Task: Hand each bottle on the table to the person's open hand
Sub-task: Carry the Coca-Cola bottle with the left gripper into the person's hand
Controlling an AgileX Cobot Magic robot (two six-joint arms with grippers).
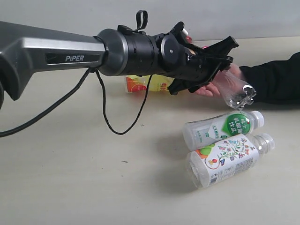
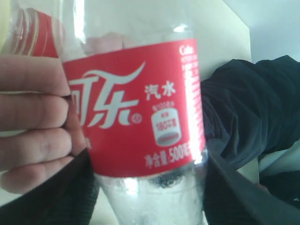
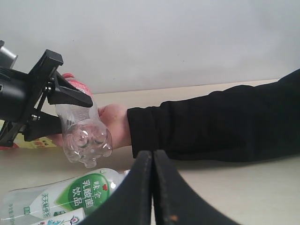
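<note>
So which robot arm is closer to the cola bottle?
Left. The left end effector clamps the cola bottle at the person's hand. The right end effector is shut, apart from it, high above the table.

the near left of the table is left open. the right side is blocked by 2 touching bottles, the green-labelled bottle and the floral-labelled bottle, and by the black sleeve behind.
</note>
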